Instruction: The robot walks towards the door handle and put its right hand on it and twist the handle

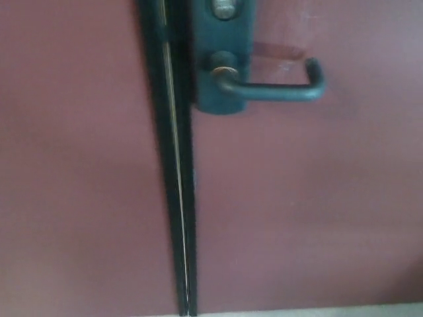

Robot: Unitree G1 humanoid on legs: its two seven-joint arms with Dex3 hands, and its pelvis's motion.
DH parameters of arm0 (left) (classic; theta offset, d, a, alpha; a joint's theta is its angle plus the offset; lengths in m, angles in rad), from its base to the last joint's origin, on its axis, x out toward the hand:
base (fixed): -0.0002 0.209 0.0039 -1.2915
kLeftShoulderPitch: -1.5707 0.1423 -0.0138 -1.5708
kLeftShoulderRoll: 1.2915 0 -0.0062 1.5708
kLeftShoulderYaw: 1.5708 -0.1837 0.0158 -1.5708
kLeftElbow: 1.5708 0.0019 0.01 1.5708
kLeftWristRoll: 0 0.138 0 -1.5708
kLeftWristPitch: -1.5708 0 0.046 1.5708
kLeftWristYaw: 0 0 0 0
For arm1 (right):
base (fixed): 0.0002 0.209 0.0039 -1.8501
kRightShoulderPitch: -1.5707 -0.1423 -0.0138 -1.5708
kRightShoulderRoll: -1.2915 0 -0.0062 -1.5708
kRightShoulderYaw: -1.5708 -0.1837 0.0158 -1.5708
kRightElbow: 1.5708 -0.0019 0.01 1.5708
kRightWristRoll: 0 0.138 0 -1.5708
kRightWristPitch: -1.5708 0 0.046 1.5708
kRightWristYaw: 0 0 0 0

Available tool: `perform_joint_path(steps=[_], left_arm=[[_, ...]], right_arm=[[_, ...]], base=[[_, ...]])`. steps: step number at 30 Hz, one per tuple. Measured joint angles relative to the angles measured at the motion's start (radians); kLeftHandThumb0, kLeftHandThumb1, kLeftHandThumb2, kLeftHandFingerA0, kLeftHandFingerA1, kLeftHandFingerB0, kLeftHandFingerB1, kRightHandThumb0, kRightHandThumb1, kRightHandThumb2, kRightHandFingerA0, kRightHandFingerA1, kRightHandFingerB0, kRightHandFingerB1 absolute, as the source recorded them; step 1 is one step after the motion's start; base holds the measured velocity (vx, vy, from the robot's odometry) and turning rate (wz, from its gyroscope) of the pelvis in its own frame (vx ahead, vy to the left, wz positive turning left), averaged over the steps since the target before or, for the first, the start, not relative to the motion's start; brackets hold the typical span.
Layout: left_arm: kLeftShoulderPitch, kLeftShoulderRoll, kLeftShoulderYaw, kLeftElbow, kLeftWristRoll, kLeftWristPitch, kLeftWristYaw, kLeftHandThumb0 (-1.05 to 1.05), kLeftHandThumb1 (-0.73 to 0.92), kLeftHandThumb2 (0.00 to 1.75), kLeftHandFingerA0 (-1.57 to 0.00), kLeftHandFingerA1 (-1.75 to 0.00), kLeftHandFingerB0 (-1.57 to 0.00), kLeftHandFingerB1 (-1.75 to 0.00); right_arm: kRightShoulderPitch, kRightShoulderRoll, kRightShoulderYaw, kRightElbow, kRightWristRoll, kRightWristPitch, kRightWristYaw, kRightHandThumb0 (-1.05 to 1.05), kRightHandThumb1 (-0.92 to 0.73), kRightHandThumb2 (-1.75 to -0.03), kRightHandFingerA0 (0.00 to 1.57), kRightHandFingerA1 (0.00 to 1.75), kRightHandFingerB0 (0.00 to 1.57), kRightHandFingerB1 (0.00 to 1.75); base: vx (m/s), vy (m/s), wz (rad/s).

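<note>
No hand in view – pose untellable | door handle [274, 89] level – untouched

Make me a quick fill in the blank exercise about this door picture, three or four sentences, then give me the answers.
1. The lever of the door handle points toward the picture's ____ from its pivot.
2. The keyhole cylinder sits ____ the handle's pivot on the dark backplate.
3. The door seam, a dark strip, runs ____ down the picture, left of the backplate.
4. The number of robot hands in view is ____.

Missing words: right; above; vertically; zero
</note>
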Motion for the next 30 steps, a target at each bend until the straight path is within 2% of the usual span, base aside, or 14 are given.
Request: perform_joint_path(steps=[6, 7, 20, 30], left_arm=[[0.007, 0.002, 0.001, -0.001, 0.0, 0.0, 0.0, -0.25, 0.41, 0.8, -0.78, -0.88, -0.35, -0.66], [0.007, 0.002, 0.001, -0.001, 0.0, 0.0, 0.0, -0.21, 0.45, 0.72, -0.76, -0.87, -0.34, -0.65], [0.012, -0.007, 0.003, 0.001, -0.001, 0.001, 0.002, -0.22, 0.46, 0.72, -0.77, -0.87, -0.33, -0.64], [0.018, -0.006, 0.006, 0.004, 0.0, 0.004, 0.002, -0.22, 0.46, 0.72, -0.77, -0.88, -0.33, -0.64]], right_arm=[[-0.003, 0.001, 0.005, 0.0, -0.002, 0.0, 0.0, -0.17, -0.64, -0.58, 0.69, 0.52, 0.56, 0.45], [-0.003, 0.001, 0.005, 0.0, -0.002, 0.0, 0.0, -0.17, -0.63, -0.58, 0.69, 0.52, 0.57, 0.45], [-0.033, -0.005, -0.013, 0.01, 0.006, 0.022, 0.003, -0.17, -0.64, -0.58, 0.67, 0.52, 0.56, 0.46], [-0.024, -0.006, -0.02, 0.013, 0.004, 0.024, 0.016, -0.17, -0.64, -0.58, 0.67, 0.52, 0.57, 0.46]], base=[[0.05, 0.043, 0.05], [0.02, -0.037, 0.06], [0.01, -0.04, 0.01], [0.08, 0.251, -0.02]])
